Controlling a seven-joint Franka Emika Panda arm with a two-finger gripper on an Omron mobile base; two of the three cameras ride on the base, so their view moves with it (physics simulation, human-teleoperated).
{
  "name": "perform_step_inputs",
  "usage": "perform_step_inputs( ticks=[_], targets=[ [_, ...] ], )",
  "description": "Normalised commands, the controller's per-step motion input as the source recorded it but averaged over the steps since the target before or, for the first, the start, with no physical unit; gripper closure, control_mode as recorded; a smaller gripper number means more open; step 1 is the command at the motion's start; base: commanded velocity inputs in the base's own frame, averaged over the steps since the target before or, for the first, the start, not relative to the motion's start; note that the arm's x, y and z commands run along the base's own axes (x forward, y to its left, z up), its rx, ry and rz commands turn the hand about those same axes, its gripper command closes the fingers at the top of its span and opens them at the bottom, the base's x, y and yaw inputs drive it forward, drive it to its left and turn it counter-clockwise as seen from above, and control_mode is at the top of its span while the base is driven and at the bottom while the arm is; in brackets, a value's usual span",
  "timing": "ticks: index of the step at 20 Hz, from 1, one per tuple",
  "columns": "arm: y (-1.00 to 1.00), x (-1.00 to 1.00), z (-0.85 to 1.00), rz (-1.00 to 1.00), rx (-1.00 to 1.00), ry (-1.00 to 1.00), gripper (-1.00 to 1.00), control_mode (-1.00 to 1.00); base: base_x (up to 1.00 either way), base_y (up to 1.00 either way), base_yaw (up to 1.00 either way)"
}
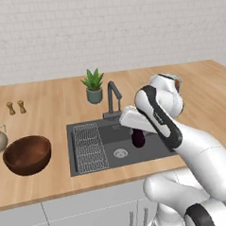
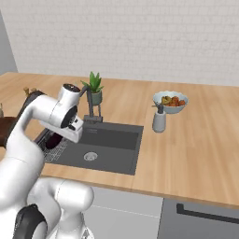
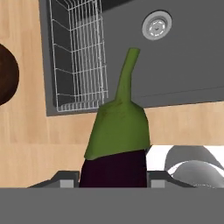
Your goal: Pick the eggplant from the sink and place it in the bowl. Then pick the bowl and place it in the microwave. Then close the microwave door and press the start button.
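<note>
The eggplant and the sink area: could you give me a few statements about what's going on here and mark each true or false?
1. The end effector grips the eggplant. True.
2. The eggplant lies in the wooden bowl. False: it hangs over the sink, and the bowl holds nothing.
3. A wire rack sits in the sink's left part. True.
4. The potted plant stands inside the sink. False: it stands on the counter behind it.

Faucet (image 1: pixel 113 99) crowds sink (image 1: pixel 150 150) — bowl (image 1: pixel 27 154) seemingly unobstructed.
</note>
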Motion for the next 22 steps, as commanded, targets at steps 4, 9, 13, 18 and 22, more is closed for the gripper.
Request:
perform_step_inputs(
  ticks=[4,9,13,18,22],
  targets=[
    [1.0,0.15,0.01,0.07,0.0,0.04,1.0,-1.0,0.0,0.0,0.0],
    [0.89,0.13,0.0,0.06,0.0,0.03,1.0,-1.0,0.0,0.0,0.0],
    [0.62,0.02,0.0,0.08,0.0,0.0,1.0,-1.0,0.0,0.0,0.0],
    [0.48,0.0,0.0,0.08,0.0,0.0,1.0,-1.0,0.0,0.0,0.0],
    [0.36,0.03,0.0,0.07,0.0,0.0,1.0,-1.0,0.0,0.0,0.0]
  ],
)
